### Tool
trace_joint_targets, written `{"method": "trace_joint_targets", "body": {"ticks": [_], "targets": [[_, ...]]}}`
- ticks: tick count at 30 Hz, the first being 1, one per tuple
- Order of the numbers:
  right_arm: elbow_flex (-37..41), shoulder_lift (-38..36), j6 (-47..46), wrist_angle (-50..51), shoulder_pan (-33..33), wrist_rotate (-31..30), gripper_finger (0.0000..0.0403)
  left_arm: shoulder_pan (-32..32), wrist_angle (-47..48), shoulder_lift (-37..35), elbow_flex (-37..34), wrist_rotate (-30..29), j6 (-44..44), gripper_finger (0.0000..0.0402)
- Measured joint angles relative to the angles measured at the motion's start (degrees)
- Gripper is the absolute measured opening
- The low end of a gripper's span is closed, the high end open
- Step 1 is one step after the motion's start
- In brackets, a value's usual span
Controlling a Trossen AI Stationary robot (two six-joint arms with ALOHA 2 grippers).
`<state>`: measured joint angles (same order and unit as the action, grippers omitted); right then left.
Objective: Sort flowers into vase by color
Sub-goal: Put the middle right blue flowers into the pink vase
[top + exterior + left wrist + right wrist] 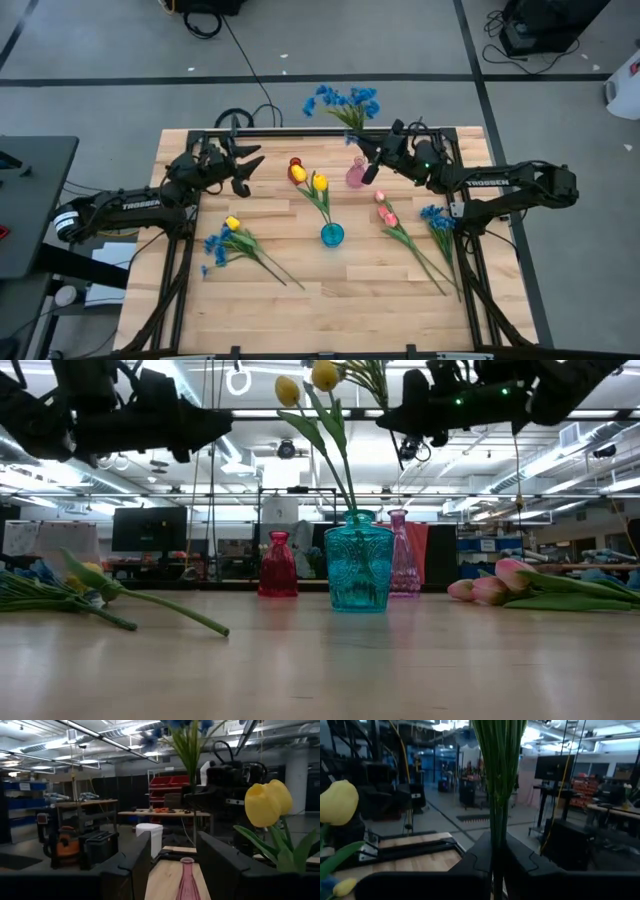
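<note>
Grey floor (pixel 100 60), black cables (pixel 240 50), ceiling strip lights (pixel 480 485), red shelving (pixel 167 782)

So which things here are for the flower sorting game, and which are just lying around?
For the job: blue sprig held by right gripper; teal vase with yellow tulips; pink vase; red vase; pink tulips.
Lying about: cables; left gripper, part open, moving.

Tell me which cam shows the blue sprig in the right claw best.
High view: the whole blue sprig shows, blossoms past the table's far edge, stem in the right claw. Right wrist view shows only its green stems pinched between the fingers; left wrist shows stem and a few blossoms; low view barely shows stems.
</note>
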<state>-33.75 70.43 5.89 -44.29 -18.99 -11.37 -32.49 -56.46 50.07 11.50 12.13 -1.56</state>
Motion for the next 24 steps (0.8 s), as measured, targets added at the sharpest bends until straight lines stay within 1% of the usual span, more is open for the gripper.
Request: {"method": "trace_joint_targets", "body": {"ticks": [5, 8, 12, 18, 24], "targets": [[3.7, 0.3, -1.7, -6.8, 0.0, 1.6, 0.0036, -0.1, 1.0, -0.3, -2.4, -3.7, 0.7, 0.0163], [4.2, 1.6, -1.8, -6.9, -0.1, 1.6, 0.0036, -0.1, 2.2, -0.3, -3.0, -4.8, 0.2, 0.0163], [4.2, 6.1, -2.5, -10.3, -1.0, 2.7, 0.0036, 0.0, 2.4, -0.1, -3.4, -4.8, -1.7, 0.0163], [4.2, 12.6, -1.8, -18.0, -2.4, 3.2, 0.0036, 0.0, 2.4, 0.1, -3.4, -4.4, -3.5, 0.0163], [4.2, 15.4, -1.7, -19.1, -3.5, 3.4, 0.0036, 0.0, 3.1, 0.1, -3.4, -3.9, -3.4, 0.0163]]}}
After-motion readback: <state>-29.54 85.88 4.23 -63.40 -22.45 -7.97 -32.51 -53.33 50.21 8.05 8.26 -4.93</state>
